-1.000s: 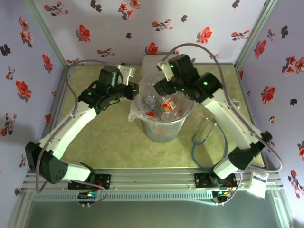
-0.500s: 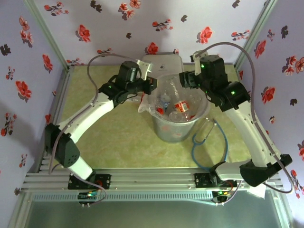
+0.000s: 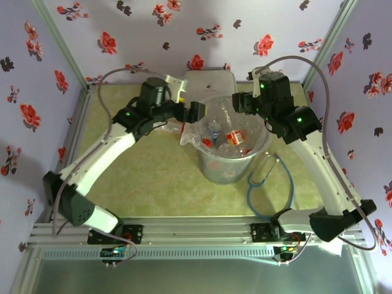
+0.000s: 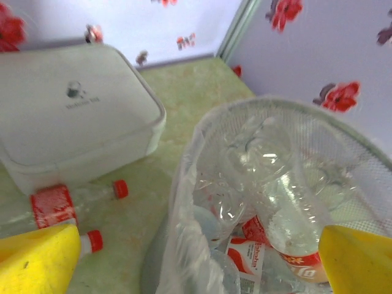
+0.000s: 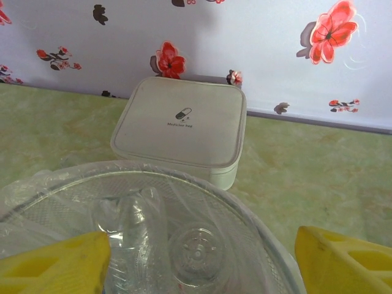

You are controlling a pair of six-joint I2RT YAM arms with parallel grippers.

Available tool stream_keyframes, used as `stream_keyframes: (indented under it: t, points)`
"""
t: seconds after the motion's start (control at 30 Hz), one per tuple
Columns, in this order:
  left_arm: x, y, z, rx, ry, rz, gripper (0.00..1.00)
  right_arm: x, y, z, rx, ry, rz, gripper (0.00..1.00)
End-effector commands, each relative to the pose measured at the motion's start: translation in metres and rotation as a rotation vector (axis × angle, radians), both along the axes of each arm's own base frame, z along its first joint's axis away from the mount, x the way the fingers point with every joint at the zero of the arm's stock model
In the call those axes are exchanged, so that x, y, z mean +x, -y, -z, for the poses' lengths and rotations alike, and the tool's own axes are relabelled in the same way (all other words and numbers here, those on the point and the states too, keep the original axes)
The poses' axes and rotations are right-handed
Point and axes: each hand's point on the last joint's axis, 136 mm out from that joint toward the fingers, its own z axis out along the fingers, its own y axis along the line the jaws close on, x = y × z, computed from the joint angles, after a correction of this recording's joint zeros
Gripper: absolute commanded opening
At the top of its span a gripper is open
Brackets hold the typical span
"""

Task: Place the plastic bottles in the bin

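Note:
The bin [image 3: 220,168], a grey bucket lined with a clear bag, stands mid-table and holds several plastic bottles [image 3: 231,138] with red-and-white labels. My left gripper [image 3: 195,114] hangs open over the bin's left rim [image 4: 343,131], its yellow fingers [image 4: 37,260] wide apart with nothing between them. Below it lie the binned bottles [image 4: 285,226]. Two more red-capped bottles [image 4: 67,203] lie on the table left of the bin. My right gripper [image 3: 240,103] stands open above the far rim [image 5: 245,211], over clear bottles [image 5: 131,229]. The metal ear tubes of a stethoscope lie right of the bin.
A white square lidded box [image 3: 208,82] sits just behind the bin, near the back wall; it also appears in both wrist views [image 4: 73,110] [image 5: 180,125]. The stethoscope's blue tube [image 3: 288,190] loops on the table right of the bin. Flowered walls close in three sides.
My left gripper has gone from shut to wide open at the bin's left rim. Earlier the bin and both arms shifted right; the right arm has held still for the last half second.

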Motion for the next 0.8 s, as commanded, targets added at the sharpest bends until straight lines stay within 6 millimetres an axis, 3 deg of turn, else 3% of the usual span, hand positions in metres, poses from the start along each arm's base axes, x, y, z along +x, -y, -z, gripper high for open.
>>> stream_keyframes:
  t: [0.0,0.07,0.17,0.23,0.3,0.43,0.53,0.77]
  points:
    - [-0.005,-0.038,-0.024,-0.054,0.052,-0.081,1.0,0.002,-0.002,-0.005,0.022,0.018,-0.007,0.79]
    - [0.001,-0.069,-0.015,-0.083,0.009,-0.175,1.0,0.0,0.0,-0.005,0.017,0.018,-0.006,0.79]
    - [0.017,-0.131,0.017,-0.136,-0.107,-0.399,0.98,-0.003,0.004,-0.006,0.008,0.024,0.002,0.8]
    - [0.028,-0.166,0.052,-0.147,-0.193,-0.536,0.96,-0.004,0.006,-0.004,0.007,0.024,0.003,0.79]
    - [0.036,-0.18,0.088,-0.15,-0.278,-0.609,0.94,-0.004,0.007,-0.003,0.008,0.023,0.005,0.79]
    - [0.055,-0.182,0.151,-0.198,-0.43,-0.698,0.93,-0.007,0.01,-0.003,0.004,0.023,0.013,0.79]
    - [0.07,-0.179,0.185,-0.289,-0.522,-0.777,0.91,-0.011,0.015,-0.002,-0.003,0.024,0.023,0.8]
    - [0.098,-0.151,0.229,-0.377,-0.632,-0.821,0.89,-0.016,0.026,0.002,-0.015,0.024,0.054,0.8]
